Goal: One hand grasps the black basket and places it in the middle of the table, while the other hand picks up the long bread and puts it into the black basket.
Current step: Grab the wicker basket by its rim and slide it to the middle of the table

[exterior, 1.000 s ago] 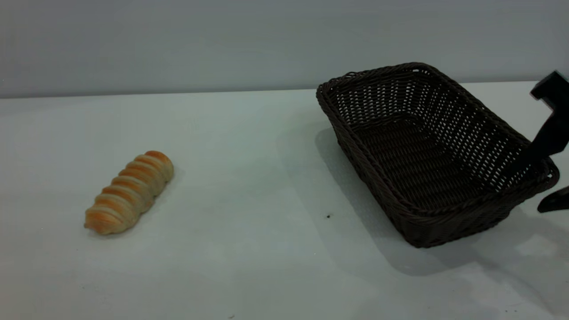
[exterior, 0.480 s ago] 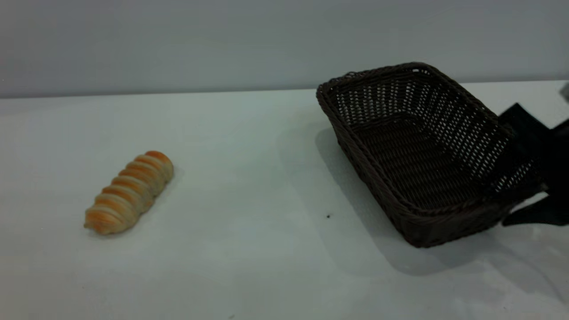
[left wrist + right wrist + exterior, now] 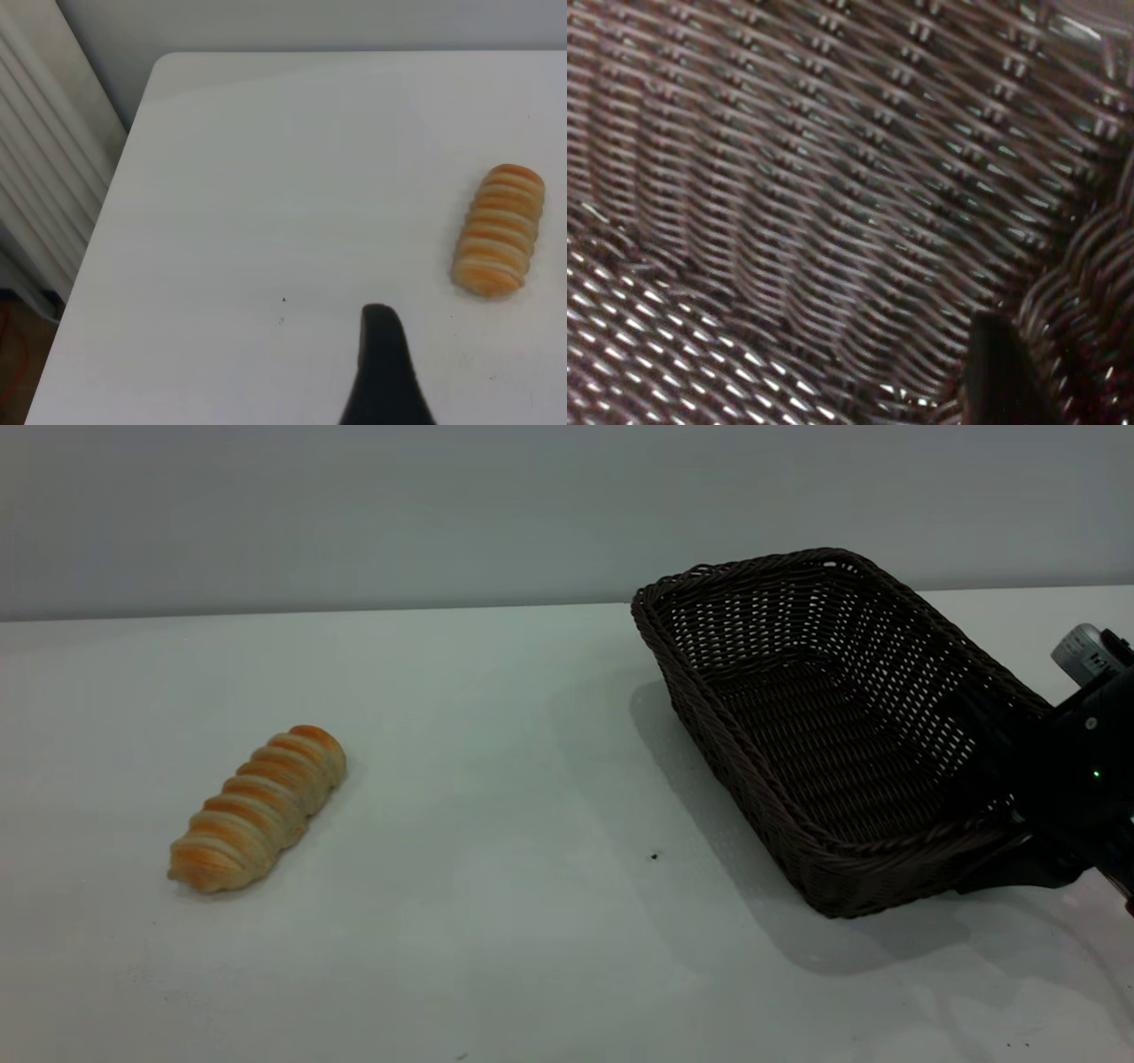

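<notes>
The right pincer [image 3: 1019, 841] sits at the black basket's [image 3: 824, 717] near right corner, at the right edge of the exterior view; one dark finger reaches inside the basket along its right wall and the other lies outside, low by the base [image 3: 1019, 872], so the pincer straddles the braided rim, though whether it is already pinching the wicker I cannot tell. The right wrist view is filled with the basket's dark woven wall [image 3: 833, 177], with one black fingertip [image 3: 1001, 372] close against the weave just beside the thick rim braid. The basket stands on the right side of the desk [image 3: 496, 921], set at a slant to the desk's edges, with one narrow end toward the back wall and the other toward the pincer. The long bread [image 3: 257, 808] lies well apart from it on the left side of the desk, flat on the surface, its length running diagonally and its golden ridges facing up. The left pincer hangs above the desk's left part; only one dark finger [image 3: 383, 372] shows in the left wrist view, so its spread cannot be told, and the long bread [image 3: 499, 230] lies near it but untouched. A tiny dark speck [image 3: 655, 856] marks the desk between the bread and the basket.
</notes>
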